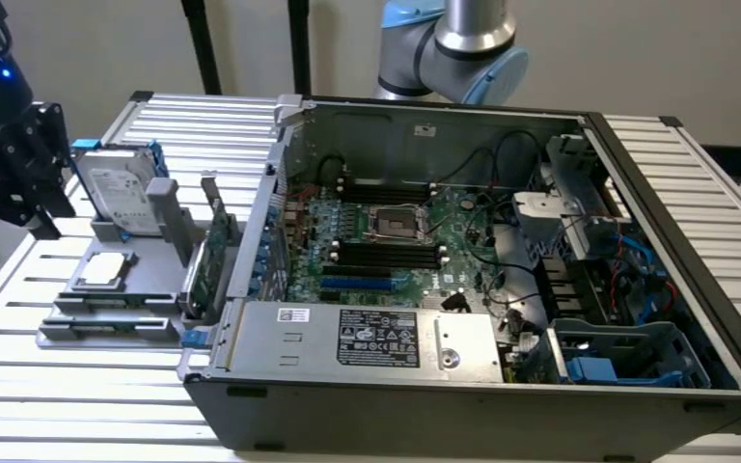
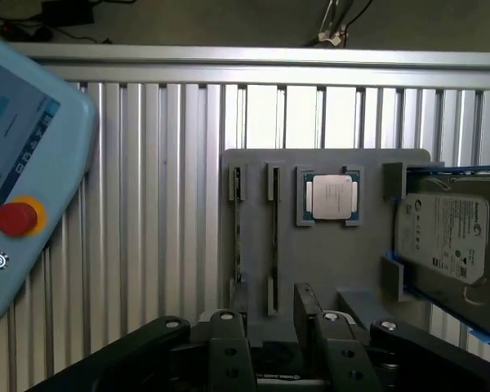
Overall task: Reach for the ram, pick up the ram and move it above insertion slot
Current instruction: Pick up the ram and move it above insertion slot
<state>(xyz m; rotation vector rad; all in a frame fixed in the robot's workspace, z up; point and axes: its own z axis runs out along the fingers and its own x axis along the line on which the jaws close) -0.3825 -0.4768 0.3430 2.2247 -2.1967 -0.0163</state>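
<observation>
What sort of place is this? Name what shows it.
Most likely a robotics lab bench for computer assembly: an open desktop case with its motherboard exposed, a grey fixture tray holding a hard drive and processor, and a teach pendant with a red stop button.

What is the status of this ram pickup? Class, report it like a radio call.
Gripper hovering over grey holder. Ram seated edge-up in holder, not grasped. CPU and hard drive alongside, apart from it.
</observation>
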